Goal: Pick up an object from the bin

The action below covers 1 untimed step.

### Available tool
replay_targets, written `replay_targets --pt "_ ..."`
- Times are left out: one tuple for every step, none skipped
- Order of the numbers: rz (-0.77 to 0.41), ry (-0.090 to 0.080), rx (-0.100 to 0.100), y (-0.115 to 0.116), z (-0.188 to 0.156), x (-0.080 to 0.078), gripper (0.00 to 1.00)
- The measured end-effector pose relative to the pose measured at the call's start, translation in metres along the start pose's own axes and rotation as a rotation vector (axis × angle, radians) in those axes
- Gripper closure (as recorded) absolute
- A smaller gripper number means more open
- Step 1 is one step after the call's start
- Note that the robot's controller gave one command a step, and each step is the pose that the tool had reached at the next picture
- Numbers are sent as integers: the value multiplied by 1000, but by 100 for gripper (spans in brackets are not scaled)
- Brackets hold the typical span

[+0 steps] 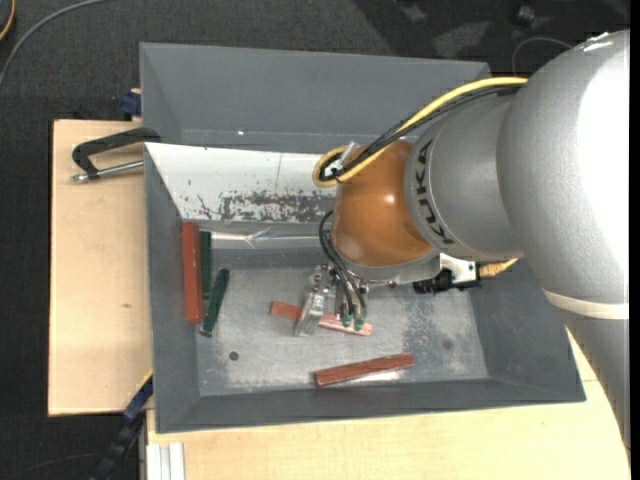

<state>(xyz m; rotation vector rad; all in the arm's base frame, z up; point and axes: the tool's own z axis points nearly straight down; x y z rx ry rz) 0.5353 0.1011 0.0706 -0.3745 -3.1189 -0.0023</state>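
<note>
My gripper (333, 320) reaches down to the bin floor near the middle, its fingers standing a little apart and open. The pink right end of a reddish stick lies at the right fingertip (350, 320), touching or just under it. The orange-red left end of the same stick lies just left of the silvery left finger (314, 314). The middle of the stick shows between the fingers. Another reddish-brown stick (363, 370) lies in front of the gripper, near the bin's front wall.
By the left wall lie a red stick (189, 273), a dark green stick (205, 256) beside it and a second green stick (214, 302), slanted. A small dark dot (233, 356) sits on the floor at front left. The arm's orange cover hangs over the bin's back right.
</note>
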Motion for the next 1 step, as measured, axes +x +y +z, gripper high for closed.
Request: replay_targets --pt "41 -14 -4 -27 -136 -36 100"
